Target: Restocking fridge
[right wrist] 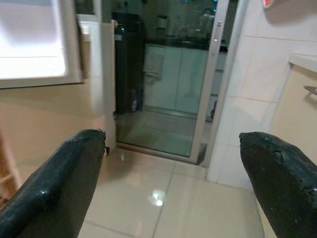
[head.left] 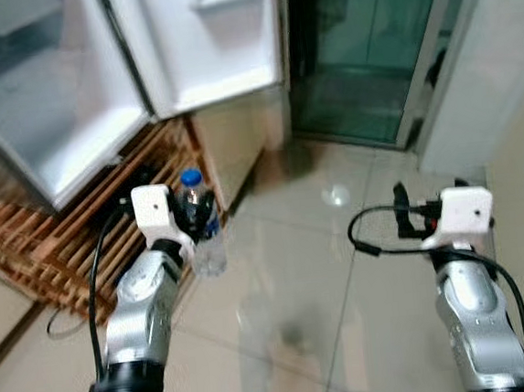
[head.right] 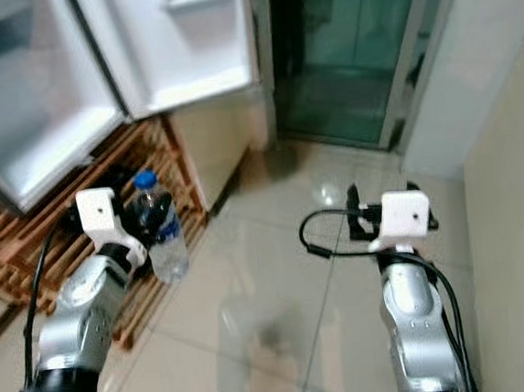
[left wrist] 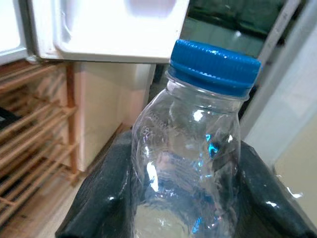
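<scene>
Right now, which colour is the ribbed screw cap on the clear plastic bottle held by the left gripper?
Blue; the ribbed screw cap shows best in the left wrist view.

The fridge (head.left: 43, 105) stands open at left over a wooden rack (head.left: 45, 238); a glass door (head.left: 368, 49) lies ahead, right.

arms: silver, ribbed black cuffs | wrists: white camera boxes | cables: black loops | left gripper (left wrist: 183, 218), right gripper (right wrist: 173, 183): black textured fingers
</scene>
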### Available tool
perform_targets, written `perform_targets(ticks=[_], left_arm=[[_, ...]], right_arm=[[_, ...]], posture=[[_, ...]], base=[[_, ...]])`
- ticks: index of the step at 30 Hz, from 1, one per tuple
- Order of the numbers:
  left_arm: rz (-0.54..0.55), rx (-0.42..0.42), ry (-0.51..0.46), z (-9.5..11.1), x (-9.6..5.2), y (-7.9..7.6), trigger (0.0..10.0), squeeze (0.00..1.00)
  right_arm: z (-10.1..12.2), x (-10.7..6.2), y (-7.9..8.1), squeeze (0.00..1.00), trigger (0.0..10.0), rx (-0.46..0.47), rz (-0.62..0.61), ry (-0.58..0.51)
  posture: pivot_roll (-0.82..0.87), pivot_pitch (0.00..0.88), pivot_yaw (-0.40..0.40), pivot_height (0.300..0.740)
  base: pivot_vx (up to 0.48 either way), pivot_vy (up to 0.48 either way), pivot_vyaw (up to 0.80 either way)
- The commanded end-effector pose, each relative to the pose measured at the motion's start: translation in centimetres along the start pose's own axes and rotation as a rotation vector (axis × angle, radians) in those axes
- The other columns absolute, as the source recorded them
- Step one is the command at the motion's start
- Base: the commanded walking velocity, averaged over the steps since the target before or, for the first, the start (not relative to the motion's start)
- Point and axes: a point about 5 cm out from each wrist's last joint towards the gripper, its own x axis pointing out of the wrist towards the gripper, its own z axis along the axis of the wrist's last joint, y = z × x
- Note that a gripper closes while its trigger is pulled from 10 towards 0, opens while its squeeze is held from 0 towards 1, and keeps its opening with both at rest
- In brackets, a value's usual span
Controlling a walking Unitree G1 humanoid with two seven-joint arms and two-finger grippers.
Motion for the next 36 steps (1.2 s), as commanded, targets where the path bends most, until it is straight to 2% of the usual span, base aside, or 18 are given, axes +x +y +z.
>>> perform_targets(ticks=[1,5,7,8,10,12,13,14,15,17,20,24,26,29,32,33,34,36], left_arm=[[0.038,-0.036,0.0,0.3,0.2,0.6,10.0,0.0],[0.041,-0.026,0.001,0.3,0.3,0.6,10.0,0.0],[0.055,0.043,-0.008,0.4,0.3,0.6,10.0,0.0],[0.077,0.065,-0.011,0.5,0.3,0.7,10.0,0.0],[0.083,0.075,-0.036,0.9,0.5,0.8,10.0,0.0],[0.069,0.072,-0.053,1.3,0.6,0.8,10.0,0.0],[0.063,0.074,-0.054,1.3,0.6,0.9,10.0,0.0],[0.063,0.074,-0.054,1.3,0.6,0.9,10.0,0.0],[0.046,0.086,-0.041,1.2,0.8,0.6,10.0,0.0],[0.044,0.089,-0.036,1.2,1.0,0.5,10.0,0.0],[0.055,0.073,-0.026,1.1,1.6,0.3,10.0,0.0],[0.06,0.097,-0.014,1.0,2.0,0.0,10.0,0.0],[0.082,0.129,0.007,0.6,2.2,0.1,10.0,0.0],[0.09,0.133,0.028,0.4,2.7,-0.2,10.0,0.0],[0.081,0.129,-0.006,0.9,3.0,-0.5,10.0,0.0],[0.091,0.108,-0.006,0.8,3.1,-0.4,10.0,0.0],[0.091,0.108,-0.006,0.8,3.1,-0.4,10.0,0.0],[0.102,0.108,0.018,0.2,3.1,-0.4,10.0,0.0]], right_arm=[[0.6,0.1,-0.4,0.0,10.0,-0.007,-0.025,-0.025],[0.9,-0.1,-0.9,0.0,10.0,-0.021,-0.047,-0.034],[1.1,-0.5,-2.7,0.0,10.0,-0.046,-0.125,-0.031],[1.3,-0.8,-4.2,0.0,10.0,-0.065,-0.194,-0.031],[1.6,-1.5,-9.7,0.0,10.0,-0.126,-0.415,-0.004],[2.8,-2.0,-14.4,0.0,10.0,-0.16,-0.58,-0.019],[3.6,-2.1,-15.9,0.0,10.0,-0.166,-0.628,-0.039],[3.6,-2.1,-15.9,0.0,10.0,-0.166,-0.628,-0.039],[5.6,-2.0,-18.3,0.0,10.0,-0.171,-0.647,-0.089],[6.0,-1.9,-18.4,0.0,10.0,-0.191,-0.621,-0.101],[6.7,-2.7,-19.4,0.0,10.0,-0.206,-0.686,-0.108],[10.7,-5.0,-24.5,0.0,10.0,-0.207,-0.888,-0.191],[13.5,-5.2,-25.2,0.0,10.0,-0.256,-0.878,-0.26],[15.6,-5.3,-25.6,0.0,10.0,-0.237,-0.844,-0.314],[12.9,-4.0,-25.1,0.0,10.0,-0.035,-0.676,-0.135],[11.4,-3.2,-24.8,0.0,10.0,-0.077,-0.598,-0.012],[11.4,-3.2,-24.8,0.0,10.0,-0.077,-0.598,-0.012],[10.6,-1.0,-24.2,0.0,10.0,-0.135,-0.42,0.067]], posture=[[-0.13,0.0,0.093,0.74],[-0.14,0.0,0.094,0.74],[-0.14,0.0,0.097,0.74],[-0.14,0.0,0.097,0.74],[-0.15,0.0,0.097,0.74],[-0.17,0.0,0.117,0.74],[-0.17,0.0,0.122,0.74],[-0.17,0.0,0.122,0.74],[-0.2,0.0,0.135,0.74],[-0.2,0.0,0.136,0.74],[-0.22,0.0,0.151,0.74],[-0.26,0.0,0.188,0.74],[-0.28,0.0,0.205,0.74],[-0.3,0.0,0.214,0.74],[-0.31,0.0,0.209,0.74],[-0.32,0.0,0.211,0.74],[-0.32,0.0,0.211,0.74],[-0.33,0.0,0.209,0.74]], base=[[0.386,-0.277,0.0],[0.392,-0.269,0.0],[0.398,-0.262,0.0],[0.0,0.0,0.0],[0.0,0.0,0.0],[0.0,0.0,0.0],[0.0,0.0,0.0],[0.0,0.0,0.0],[0.442,0.0,0.0],[0.442,0.0,0.0],[0.442,0.0,0.0],[0.431,0.0,0.0],[0.0,0.0,0.0],[0.0,0.0,0.0],[0.0,0.0,0.0],[0.0,0.0,0.0],[0.0,0.0,0.0],[0.0,0.0,0.0]])
